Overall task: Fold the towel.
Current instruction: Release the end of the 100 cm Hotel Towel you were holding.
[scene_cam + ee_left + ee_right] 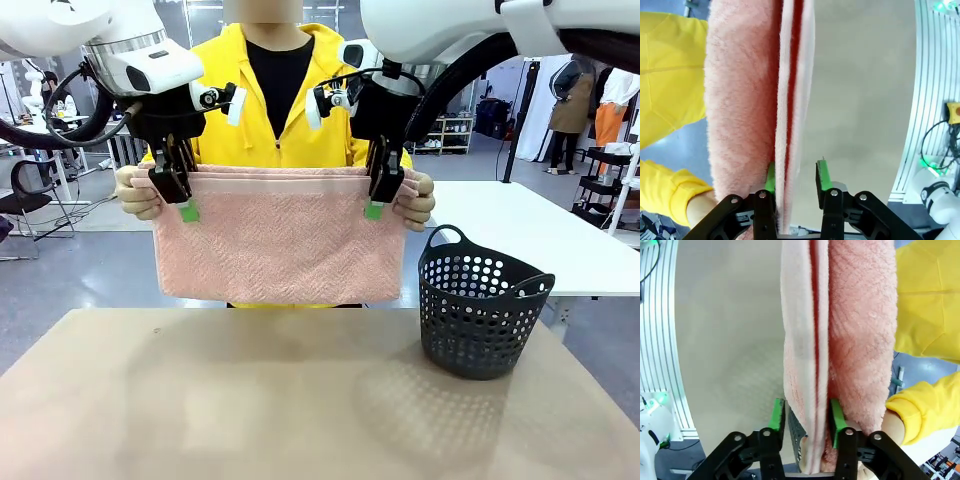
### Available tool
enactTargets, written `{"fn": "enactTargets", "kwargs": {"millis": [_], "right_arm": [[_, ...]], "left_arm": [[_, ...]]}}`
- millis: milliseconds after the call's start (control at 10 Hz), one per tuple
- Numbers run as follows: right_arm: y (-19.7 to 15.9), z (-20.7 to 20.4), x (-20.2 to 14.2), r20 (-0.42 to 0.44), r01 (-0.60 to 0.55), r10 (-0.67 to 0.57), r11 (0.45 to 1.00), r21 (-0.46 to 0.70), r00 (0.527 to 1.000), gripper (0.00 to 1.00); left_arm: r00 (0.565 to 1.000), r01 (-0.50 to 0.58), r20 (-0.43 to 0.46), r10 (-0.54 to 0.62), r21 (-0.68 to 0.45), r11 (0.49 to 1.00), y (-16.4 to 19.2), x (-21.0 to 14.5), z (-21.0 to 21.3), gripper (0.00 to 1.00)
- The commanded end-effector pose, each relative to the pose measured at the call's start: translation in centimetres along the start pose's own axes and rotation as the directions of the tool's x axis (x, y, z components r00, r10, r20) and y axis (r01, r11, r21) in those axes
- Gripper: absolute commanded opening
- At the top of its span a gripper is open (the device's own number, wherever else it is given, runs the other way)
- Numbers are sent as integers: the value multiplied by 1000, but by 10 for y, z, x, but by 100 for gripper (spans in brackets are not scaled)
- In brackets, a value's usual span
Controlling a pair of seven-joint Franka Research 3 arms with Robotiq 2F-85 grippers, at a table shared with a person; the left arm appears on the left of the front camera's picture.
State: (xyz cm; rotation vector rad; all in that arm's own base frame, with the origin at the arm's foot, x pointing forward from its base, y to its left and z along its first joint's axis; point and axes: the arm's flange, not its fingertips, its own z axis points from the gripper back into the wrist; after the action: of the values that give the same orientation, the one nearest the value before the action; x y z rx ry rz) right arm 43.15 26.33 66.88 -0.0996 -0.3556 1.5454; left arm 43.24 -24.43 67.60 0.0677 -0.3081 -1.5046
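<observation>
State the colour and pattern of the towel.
Light salmon pink towel with a faint herringbone weave; clearest in the front view.

No legible text, label, brand name, number or sign is recorded in any of the three views.

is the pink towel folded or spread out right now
Folded. The light salmon-pink terry towel hangs doubled over in the front view, with several layered edges stacked along its top.
</observation>
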Motion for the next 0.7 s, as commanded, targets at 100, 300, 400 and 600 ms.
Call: {"fn": "enactTargets", "kwargs": {"millis": [100, 300, 400, 600], "right_arm": [[16, 21, -11, 48, 70, -67, 995, -67, 997, 93], [30, 60, -30, 108, 222, -214, 973, -67, 971, 100], [37, 79, -48, 173, 325, -313, 944, -47, 934, 100], [49, 107, -100, 238, 544, -518, 837, -55, 821, 100]], "left_arm": [[985, -154, 93, 148, 58, 986, -17, -5, 26, 100], [937, -333, 121, 326, 38, 942, -26, -21, 54, 100], [893, -437, 147, 426, 52, 898, -32, -35, 70, 92], [807, -577, 232, 543, 110, 810, -46, -79, 100, 100]]}}
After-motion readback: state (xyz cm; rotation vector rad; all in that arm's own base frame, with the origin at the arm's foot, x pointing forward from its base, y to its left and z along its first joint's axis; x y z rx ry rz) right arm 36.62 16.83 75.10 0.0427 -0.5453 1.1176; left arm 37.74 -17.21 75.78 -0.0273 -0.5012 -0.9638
